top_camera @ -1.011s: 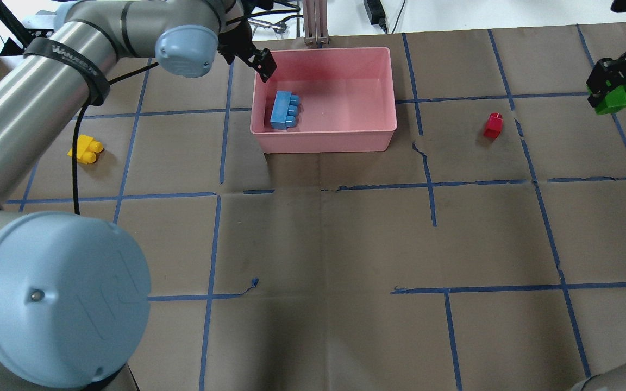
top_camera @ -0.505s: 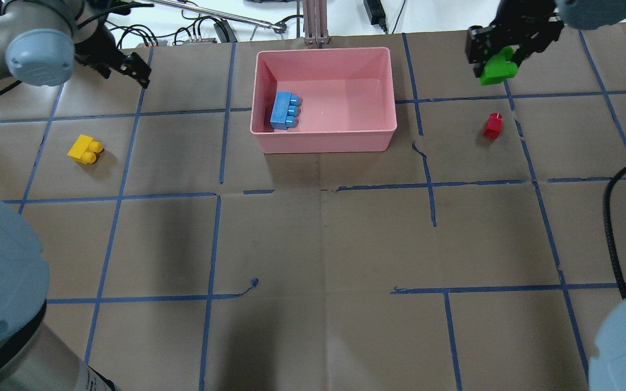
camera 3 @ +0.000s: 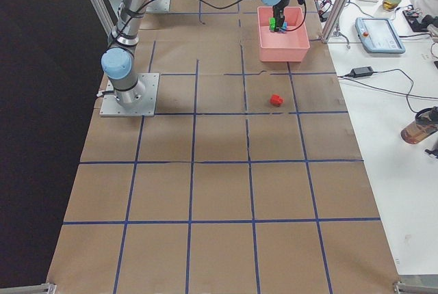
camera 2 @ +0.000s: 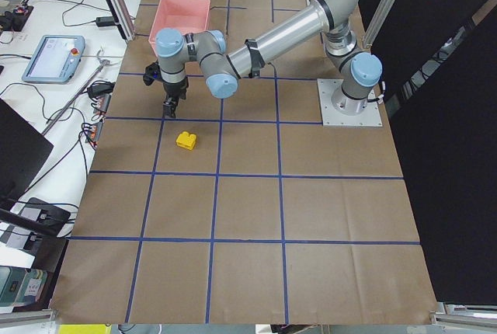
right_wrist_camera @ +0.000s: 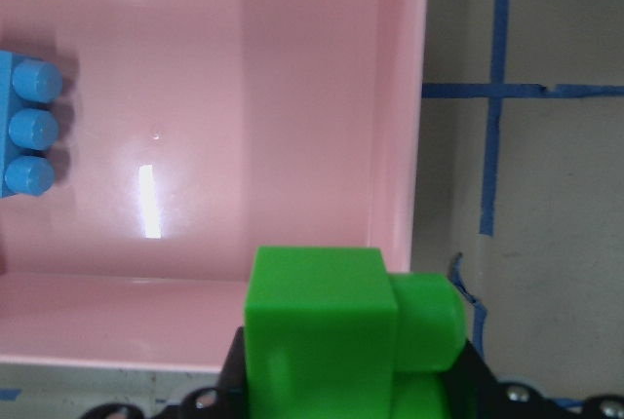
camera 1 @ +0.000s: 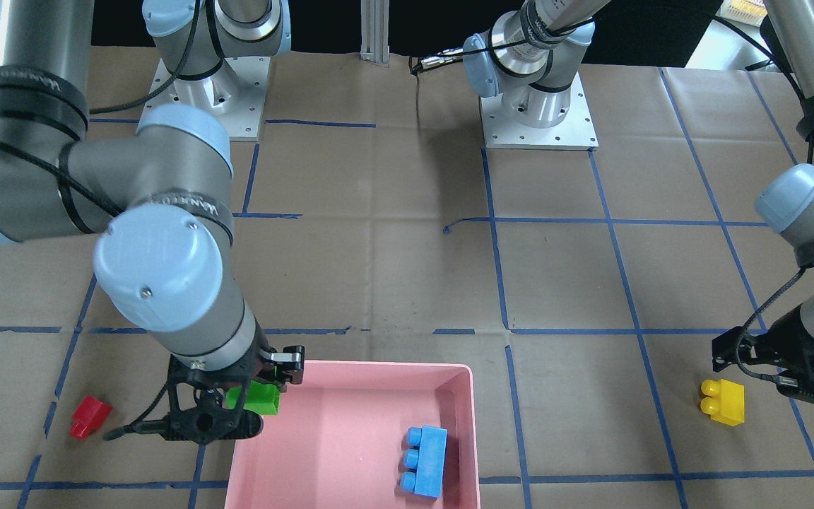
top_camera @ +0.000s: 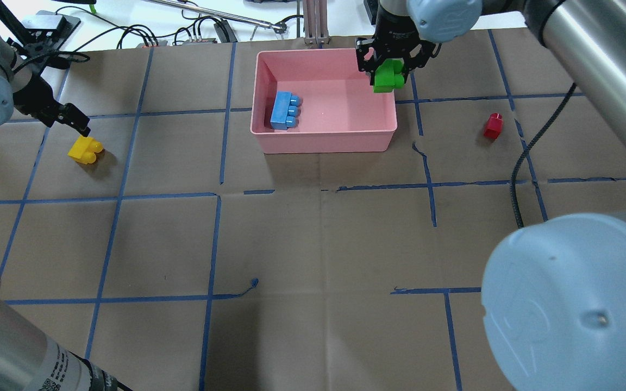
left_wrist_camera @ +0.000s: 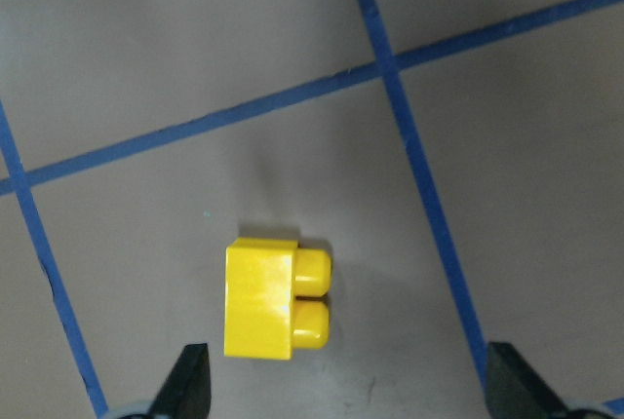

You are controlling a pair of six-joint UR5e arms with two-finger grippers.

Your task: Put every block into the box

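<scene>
Clenching the green brick (top_camera: 385, 81), the right gripper (top_camera: 390, 69) hangs over the box (top_camera: 324, 143) rim, with the box floor toward the table's left edge.

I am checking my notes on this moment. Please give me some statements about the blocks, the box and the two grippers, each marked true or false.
1. The blue block lies inside the box. True.
2. The right gripper holds the red block. False: it holds the green block; the red one lies on the table.
3. The yellow block is in the box. False: it lies on the table, well apart from the box.
4. The left gripper is open above the yellow block. True.
</scene>
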